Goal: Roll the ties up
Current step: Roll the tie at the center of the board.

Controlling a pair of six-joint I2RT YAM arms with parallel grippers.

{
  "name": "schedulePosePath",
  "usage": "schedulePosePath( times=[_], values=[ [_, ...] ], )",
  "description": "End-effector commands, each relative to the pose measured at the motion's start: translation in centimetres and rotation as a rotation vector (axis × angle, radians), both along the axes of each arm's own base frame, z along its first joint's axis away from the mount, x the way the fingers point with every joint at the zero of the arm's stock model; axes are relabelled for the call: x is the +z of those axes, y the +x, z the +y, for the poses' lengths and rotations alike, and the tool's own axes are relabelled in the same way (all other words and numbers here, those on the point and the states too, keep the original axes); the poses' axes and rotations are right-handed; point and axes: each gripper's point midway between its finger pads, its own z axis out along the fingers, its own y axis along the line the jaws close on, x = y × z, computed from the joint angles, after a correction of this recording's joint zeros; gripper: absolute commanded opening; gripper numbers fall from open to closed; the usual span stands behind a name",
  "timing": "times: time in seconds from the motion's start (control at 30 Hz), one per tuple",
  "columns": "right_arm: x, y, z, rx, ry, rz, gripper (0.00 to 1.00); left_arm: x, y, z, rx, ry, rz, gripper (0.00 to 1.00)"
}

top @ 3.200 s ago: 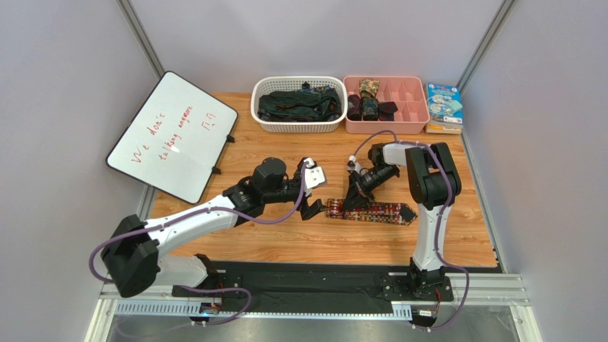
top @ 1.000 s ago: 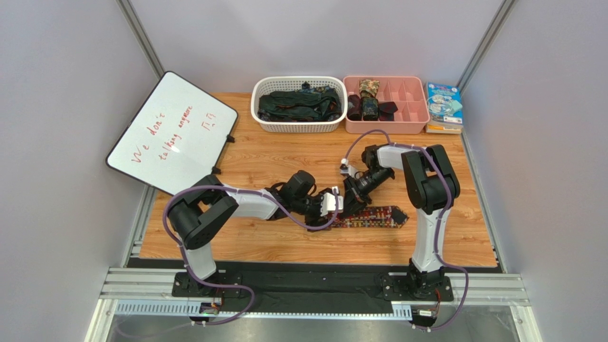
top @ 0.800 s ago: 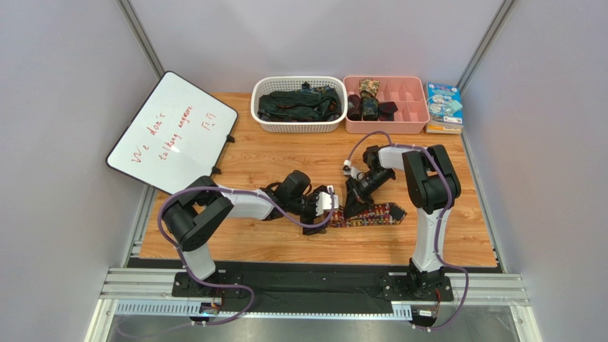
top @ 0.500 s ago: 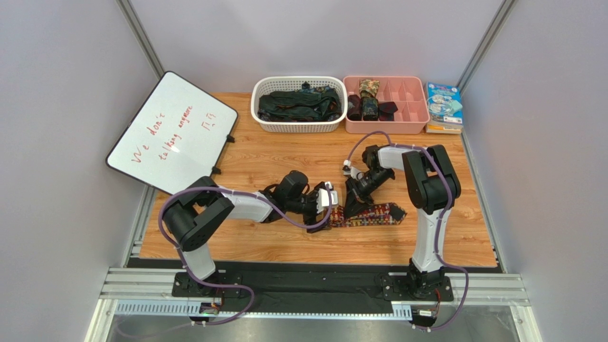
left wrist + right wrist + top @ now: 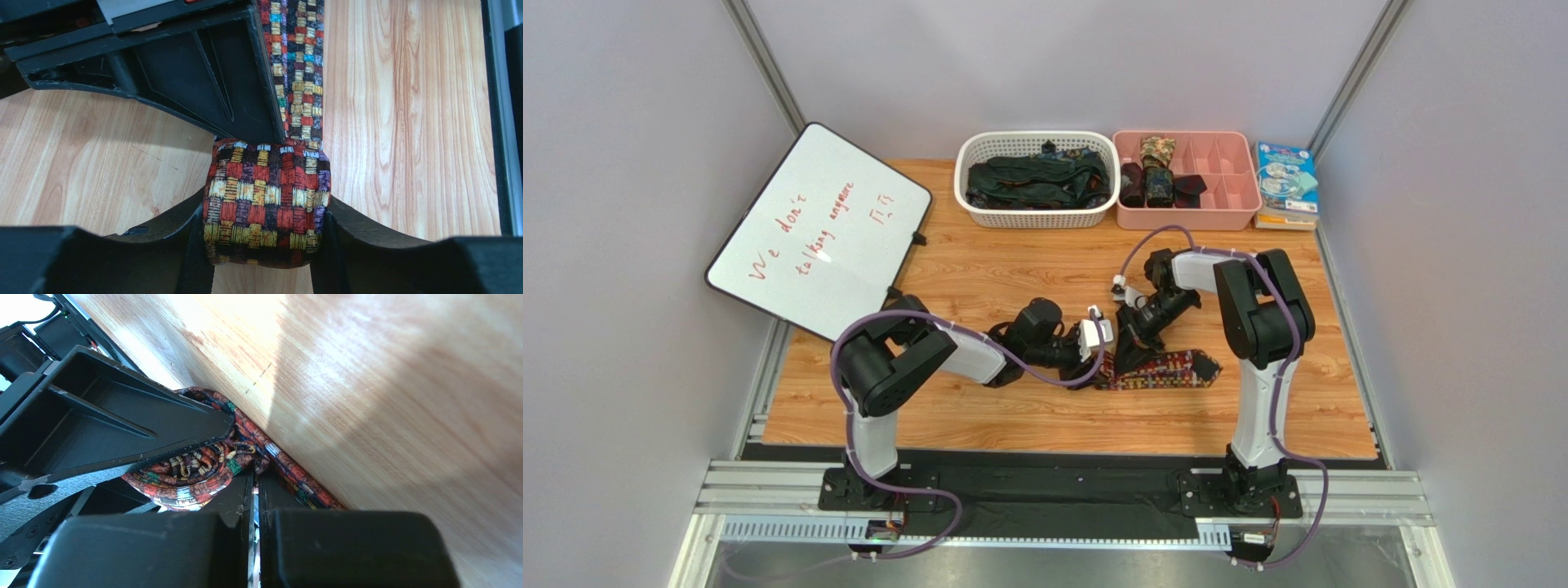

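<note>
A tie [image 5: 1167, 368] with a red-orange-yellow pattern lies flat at the middle of the table. Its left end is rolled into a coil [image 5: 267, 202]. My left gripper [image 5: 265, 208] has a finger pressed against each side of that coil, and its place in the top view is [image 5: 1100, 349]. From the coil the flat strip [image 5: 301, 73] runs away under my right gripper [image 5: 233, 92]. In its own view the right gripper [image 5: 255, 474] is shut, tips resting on the tie [image 5: 196, 471] beside the coil.
A white basket [image 5: 1036, 218] at the back holds dark ties [image 5: 1032, 181]. Beside it a pink divided tray [image 5: 1192, 223] holds rolled ties [image 5: 1156, 172]. A whiteboard [image 5: 817, 233] lies at the left edge and a stack of books [image 5: 1286, 181] at the back right.
My left gripper closed onto the coil. The left arm's elbow swung right, closer to the tie. The right arm barely moved.
</note>
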Motion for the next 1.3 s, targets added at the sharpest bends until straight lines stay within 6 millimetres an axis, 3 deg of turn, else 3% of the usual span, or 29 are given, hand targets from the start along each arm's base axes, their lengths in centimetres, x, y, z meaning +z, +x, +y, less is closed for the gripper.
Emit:
schedulePosePath(
  times=[0.0, 0.2, 0.43, 0.73, 0.87, 0.97, 1.27],
  values=[
    [-5.8, 1.2, -1.5, 0.013, -0.189, -0.071, 0.0, 2.2, 0.5, -2.4, 0.018, -0.111, 0.026, 0.5],
    [-6.1, 1.2, -1.5, 0.009, -0.191, -0.067, 0.0, 2.4, -0.3, -2.7, 0.011, -0.147, 0.1, 0.45],
    [-6.5, 1.1, -1.5, 0.007, -0.198, -0.057, 0.0, 3.4, -1.1, -2.9, -0.013, -0.185, 0.129, 0.5],
    [-6.5, 1.1, -1.3, 0.001, -0.197, -0.052, 0.0, 2.0, -0.6, -3.8, 0.033, -0.137, 0.074, 0.6],
    [-6.4, 0.9, -1.2, 0.003, -0.194, -0.051, 0.0, -0.1, -0.7, -3.6, 0.055, 0.007, -0.03, 0.5],
    [-6.1, 0.9, -1.1, 0.001, -0.187, -0.058, 0.0, -2.5, -1.2, -2.0, 0.049, 0.165, -0.036, 0.41],
    [-2.8, 1.4, -0.8, 0.029, -0.103, -0.094, 0.03, -6.1, -4.3, 3.5, -0.112, 0.439, -0.029, 0.34]
  ],
)
